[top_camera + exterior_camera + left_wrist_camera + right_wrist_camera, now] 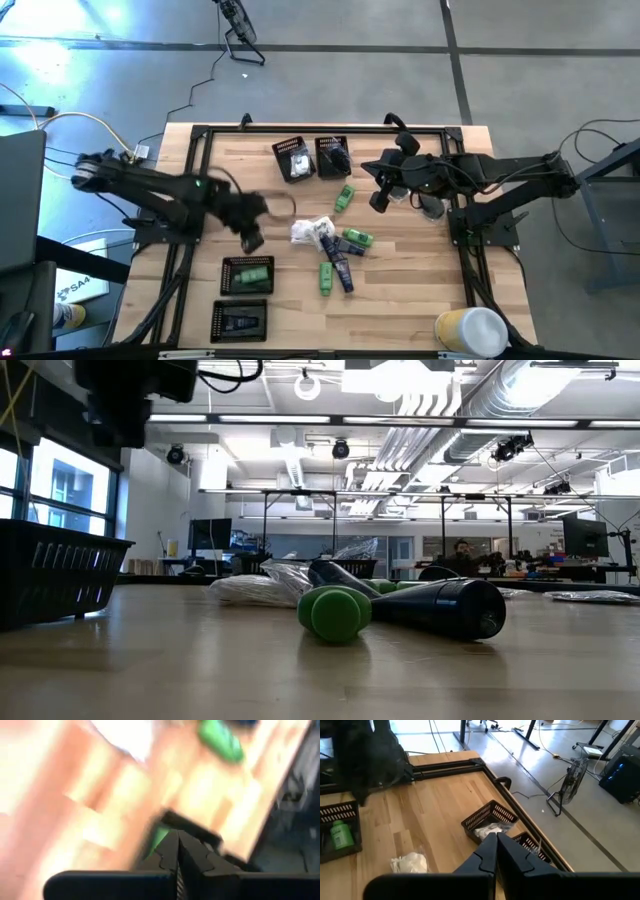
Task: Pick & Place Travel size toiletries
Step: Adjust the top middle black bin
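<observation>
Left gripper (250,240) fingers pressed together, holding nothing, above the tray (247,275) with a green tube. Toiletries pile (332,250) lies mid-table. Right gripper (380,200) shut, empty, waiting. Reopen before descending (approach one tube squarely).

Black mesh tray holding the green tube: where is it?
High view: the black mesh tray with the green tube sits near the table's front left, just below the left gripper.

Even overhead strip lighting from the ceiling fixtures (300,420) fills the room, cold blue glare washes the floor (60,30) in the high view, the left wrist view is heavily motion-blurred, and the near table (200,670) is out of focus.
</observation>
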Controlling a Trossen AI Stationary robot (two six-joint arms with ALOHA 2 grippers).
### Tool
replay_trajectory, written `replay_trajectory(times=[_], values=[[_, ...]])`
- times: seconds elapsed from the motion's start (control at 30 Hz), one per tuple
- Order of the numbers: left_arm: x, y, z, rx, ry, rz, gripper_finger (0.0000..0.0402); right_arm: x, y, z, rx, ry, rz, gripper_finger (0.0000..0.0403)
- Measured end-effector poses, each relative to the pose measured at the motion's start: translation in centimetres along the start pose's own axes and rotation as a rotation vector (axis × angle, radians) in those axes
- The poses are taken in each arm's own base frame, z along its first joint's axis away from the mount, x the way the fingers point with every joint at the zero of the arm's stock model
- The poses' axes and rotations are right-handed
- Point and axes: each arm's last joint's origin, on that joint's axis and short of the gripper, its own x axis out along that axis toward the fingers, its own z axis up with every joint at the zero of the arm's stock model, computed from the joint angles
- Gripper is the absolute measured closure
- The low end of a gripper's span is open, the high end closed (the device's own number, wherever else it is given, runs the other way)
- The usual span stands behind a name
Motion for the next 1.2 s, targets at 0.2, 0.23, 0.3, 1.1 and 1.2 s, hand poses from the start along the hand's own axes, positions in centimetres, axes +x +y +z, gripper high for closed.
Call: replay_trajectory(times=[0.2,0.23,0.3,1.1,1.2], values=[[-2.4,3.8,2.7,-0.068,-0.226,0.158,0.04,0.0,-0.1,0.0,0.0,-0.009,-0.039,0.04],[-2.5,4.6,3.1,-0.082,-0.241,0.187,0.04,0.0,-0.1,0.1,0.001,-0.011,-0.046,0.04],[-2.8,6.1,4.1,-0.11,-0.273,0.249,0.04,0.0,-0.2,0.1,0.003,-0.018,-0.063,0.04],[2.2,22.2,12.2,-0.35,-0.252,0.404,0.0401,0.0,-0.2,0.7,0.076,-0.075,-0.085,0.04],[2.9,22.7,12.5,-0.354,-0.258,0.448,0.0401,0.0,-0.2,0.7,0.074,-0.078,-0.1,0.04]])
